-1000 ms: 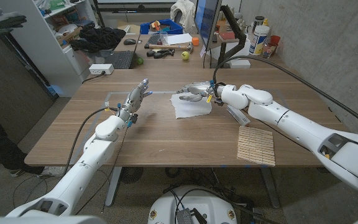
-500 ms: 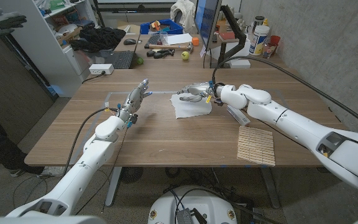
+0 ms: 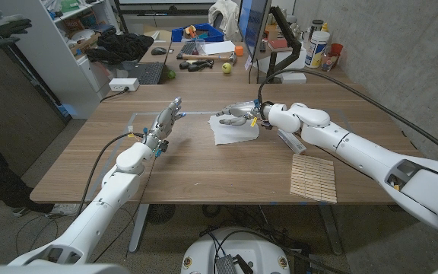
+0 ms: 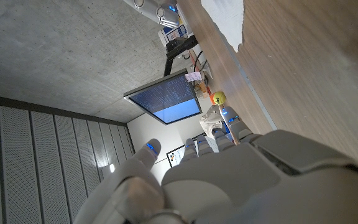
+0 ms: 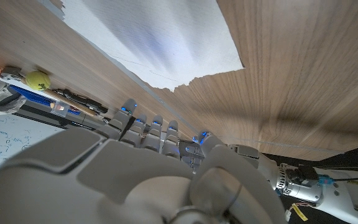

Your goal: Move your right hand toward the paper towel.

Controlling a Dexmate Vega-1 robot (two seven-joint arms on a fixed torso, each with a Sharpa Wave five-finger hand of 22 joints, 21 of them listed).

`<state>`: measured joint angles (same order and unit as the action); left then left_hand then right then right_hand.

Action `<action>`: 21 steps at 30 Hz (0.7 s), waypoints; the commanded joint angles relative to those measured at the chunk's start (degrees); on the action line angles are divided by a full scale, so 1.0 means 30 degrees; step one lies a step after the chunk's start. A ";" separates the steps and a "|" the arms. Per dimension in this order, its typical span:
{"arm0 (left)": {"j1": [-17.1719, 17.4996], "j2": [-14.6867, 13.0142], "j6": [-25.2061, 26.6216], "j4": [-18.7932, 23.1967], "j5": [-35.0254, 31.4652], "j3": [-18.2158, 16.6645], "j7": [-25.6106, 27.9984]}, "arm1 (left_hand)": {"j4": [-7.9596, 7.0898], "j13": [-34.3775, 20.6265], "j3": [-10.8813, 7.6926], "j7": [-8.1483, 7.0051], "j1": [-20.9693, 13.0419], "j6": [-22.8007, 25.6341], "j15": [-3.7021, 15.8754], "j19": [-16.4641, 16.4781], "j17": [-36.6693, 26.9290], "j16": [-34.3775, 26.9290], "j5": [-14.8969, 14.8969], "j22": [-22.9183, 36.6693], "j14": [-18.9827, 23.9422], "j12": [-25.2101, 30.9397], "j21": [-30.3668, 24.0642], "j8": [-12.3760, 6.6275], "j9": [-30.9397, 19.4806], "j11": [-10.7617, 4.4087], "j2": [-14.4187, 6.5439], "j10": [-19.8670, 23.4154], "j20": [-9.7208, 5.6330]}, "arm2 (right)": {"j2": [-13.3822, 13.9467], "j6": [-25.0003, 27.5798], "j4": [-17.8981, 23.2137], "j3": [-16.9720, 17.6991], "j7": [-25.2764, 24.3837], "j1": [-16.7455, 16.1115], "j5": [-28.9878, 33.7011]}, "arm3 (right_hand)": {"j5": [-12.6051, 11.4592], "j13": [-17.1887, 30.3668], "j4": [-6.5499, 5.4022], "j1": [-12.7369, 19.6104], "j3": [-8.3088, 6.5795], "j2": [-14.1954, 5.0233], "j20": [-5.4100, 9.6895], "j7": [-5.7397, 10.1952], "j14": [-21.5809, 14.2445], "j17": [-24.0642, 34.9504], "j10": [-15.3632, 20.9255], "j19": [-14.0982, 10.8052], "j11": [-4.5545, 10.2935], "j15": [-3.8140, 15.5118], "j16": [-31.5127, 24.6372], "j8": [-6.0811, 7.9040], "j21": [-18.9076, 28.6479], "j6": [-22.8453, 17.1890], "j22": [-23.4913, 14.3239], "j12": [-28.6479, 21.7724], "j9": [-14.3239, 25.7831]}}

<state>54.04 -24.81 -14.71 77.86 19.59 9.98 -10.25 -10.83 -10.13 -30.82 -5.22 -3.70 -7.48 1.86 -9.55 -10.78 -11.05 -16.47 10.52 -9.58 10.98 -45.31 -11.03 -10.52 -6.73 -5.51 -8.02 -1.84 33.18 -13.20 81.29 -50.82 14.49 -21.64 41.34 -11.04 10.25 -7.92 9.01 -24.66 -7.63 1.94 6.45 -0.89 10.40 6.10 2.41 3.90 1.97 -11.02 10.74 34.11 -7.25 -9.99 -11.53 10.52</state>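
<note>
Table (image 3: 204,171): wooden top that carries the paper towel and the slatted mat; both arms reach over it from the near corners.
Right arm (image 3: 356,152): white, stretched from the near right corner toward the middle of the table.
Left arm (image 3: 109,194): white, reaching from the near left corner, with a black cable running along it.
Monitor (image 3: 253,27): stands beyond the right hand, past the table's far edge; in the left wrist view its screen (image 4: 166,102) glows blue.
Slatted mat (image 3: 313,178): pale wooden slats lying on the table beside the right forearm, well behind the right hand.
Paper towel (image 3: 231,129): white sheet lying flat on the table, directly under and just in front of the right hand; its torn edge (image 5: 185,81) shows ahead of that hand's fingers in the right wrist view, and a corner (image 4: 229,18) shows in the left wrist view.
Right hand (image 3: 239,113): over the far edge of the paper towel, fingers apart and reaching forward, nothing held; the fingertips do not touch the sheet.
Left hand (image 3: 167,122): well apart from the paper towel on its left side, raised above the wood, fingers extended and spread, holding nothing.
Yellow ball (image 3: 226,67): small, on the cluttered desk beyond the right hand.
</note>
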 commanded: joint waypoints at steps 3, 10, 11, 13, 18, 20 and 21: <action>0.0118 -0.0050 -0.0126 0.0119 0.0080 -0.0009 -0.0007 | 0.0046 -0.0067 -0.0151 -0.0039 0.0191 -0.0061 0.0807 -0.2236 -0.0072 -0.0104 0.0022 0.0042 -0.1111 0.0050 0.0070 -0.0041 -0.0058 -0.0052 -0.1518 -0.0100 -0.0716 | -0.0213 0.0245 -0.0390 -0.0279 0.0152 0.0228 0.0180 | 0.0006 0.0074 -0.0016 0.0090 0.0047 -0.0901 0.1138 -0.0049 0.0160 0.0039 -0.0139 0.0117 0.0031 0.1042 0.0057 -0.0049 -0.0096 0.0116 -0.0113 0.0065 0.0099; 0.0154 -0.0095 -0.0168 0.0160 0.0124 -0.0019 -0.0033 | 0.0044 -0.0067 -0.0154 -0.0054 0.0203 -0.0053 0.0827 -0.2227 -0.0073 -0.0102 0.0026 0.0043 -0.1113 0.0050 0.0078 -0.0044 -0.0058 -0.0068 -0.1516 -0.0098 -0.0726 | -0.0391 0.0061 -0.0757 -0.0450 0.0070 0.0435 0.0149 | 0.0003 0.0074 -0.0022 0.0091 0.0053 -0.0904 0.1157 -0.0011 0.0211 0.0041 -0.0216 0.0152 0.0049 0.1034 0.0061 -0.0062 -0.0140 0.0200 -0.0115 0.0079 0.0100; 0.0158 -0.0097 -0.0162 0.0163 0.0150 -0.0024 -0.0048 | 0.0045 -0.0067 -0.0155 -0.0048 0.0203 -0.0057 0.0826 -0.2221 -0.0072 -0.0103 0.0027 0.0042 -0.1111 0.0053 0.0078 -0.0042 -0.0058 -0.0082 -0.1517 -0.0090 -0.0726 | -0.0413 0.0090 -0.0777 -0.0470 0.0083 0.0452 0.0157 | 0.0002 0.0074 -0.0022 0.0092 0.0053 -0.0905 0.1160 -0.0007 0.0221 0.0041 -0.0227 0.0154 0.0064 0.1030 0.0063 -0.0061 -0.0144 0.0204 -0.0115 0.0081 0.0100; 0.0157 -0.0105 -0.0165 0.0157 0.0162 -0.0020 -0.0062 | 0.0045 -0.0067 -0.0156 -0.0044 0.0206 -0.0057 0.0819 -0.2234 -0.0072 -0.0102 0.0027 0.0042 -0.1113 0.0053 0.0085 -0.0043 -0.0058 -0.0066 -0.1516 -0.0090 -0.0716 | -0.0456 0.0110 -0.0844 -0.0509 0.0078 0.0492 0.0165 | 0.0001 0.0074 -0.0021 0.0095 0.0053 -0.0906 0.1166 0.0001 0.0226 0.0040 -0.0245 0.0153 0.0063 0.1022 0.0062 -0.0062 -0.0150 0.0218 -0.0115 0.0084 0.0100; 0.0201 -0.0120 -0.0202 0.0169 0.0214 -0.0029 -0.0095 | 0.0045 -0.0067 -0.0160 -0.0061 0.0211 -0.0065 0.0831 -0.2238 -0.0073 -0.0100 0.0029 0.0043 -0.1116 0.0057 0.0095 -0.0039 -0.0059 -0.0090 -0.1517 -0.0079 -0.0723 | -0.0560 0.0059 -0.1125 -0.0645 0.0090 0.0645 0.0179 | -0.0002 0.0074 -0.0022 0.0098 0.0055 -0.0909 0.1174 0.0025 0.0258 0.0040 -0.0268 0.0157 0.0073 0.1026 0.0066 -0.0067 -0.0169 0.0260 -0.0116 0.0083 0.0101; 0.0247 -0.0152 -0.0210 0.0219 0.0219 -0.0037 -0.0102 | 0.0047 -0.0067 -0.0162 -0.0062 0.0213 -0.0057 0.0819 -0.2230 -0.0072 -0.0106 0.0029 0.0043 -0.1099 0.0055 0.0096 -0.0043 -0.0058 -0.0038 -0.1517 -0.0082 -0.0721 | -0.0606 0.0108 -0.1211 -0.0699 0.0108 0.0685 0.0200 | -0.0003 0.0075 -0.0023 0.0099 0.0055 -0.0911 0.1173 0.0044 0.0256 0.0040 -0.0277 0.0162 0.0073 0.1036 0.0061 -0.0066 -0.0179 0.0273 -0.0116 0.0082 0.0101; 0.0278 -0.0162 -0.0206 0.0257 0.0232 -0.0051 -0.0089 | 0.0047 -0.0067 -0.0163 -0.0054 0.0213 -0.0050 0.0826 -0.2232 -0.0072 -0.0105 0.0029 0.0043 -0.1101 0.0053 0.0098 -0.0046 -0.0058 -0.0050 -0.1517 -0.0087 -0.0721 | -0.0623 0.0110 -0.1252 -0.0724 0.0104 0.0703 0.0202 | -0.0003 0.0075 -0.0023 0.0100 0.0056 -0.0911 0.1186 0.0036 0.0266 0.0040 -0.0277 0.0161 0.0078 0.1028 0.0063 -0.0064 -0.0182 0.0274 -0.0116 0.0080 0.0101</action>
<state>54.47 -25.07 -15.16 78.24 20.00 9.92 -10.35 -10.59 -10.14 -31.05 -5.22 -3.49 -7.48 1.86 -9.55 -10.78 -11.05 -16.47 10.52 -9.58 10.98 -45.31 -11.03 -10.52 -6.73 -5.30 -8.02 -1.84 32.04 -12.84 79.04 -52.15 14.79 -20.34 41.76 -11.04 10.25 -7.92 9.01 -24.66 -7.63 1.94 6.45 -0.50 10.40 5.38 2.41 4.20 1.75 -11.02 10.74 33.68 -6.63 -10.29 -11.53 10.52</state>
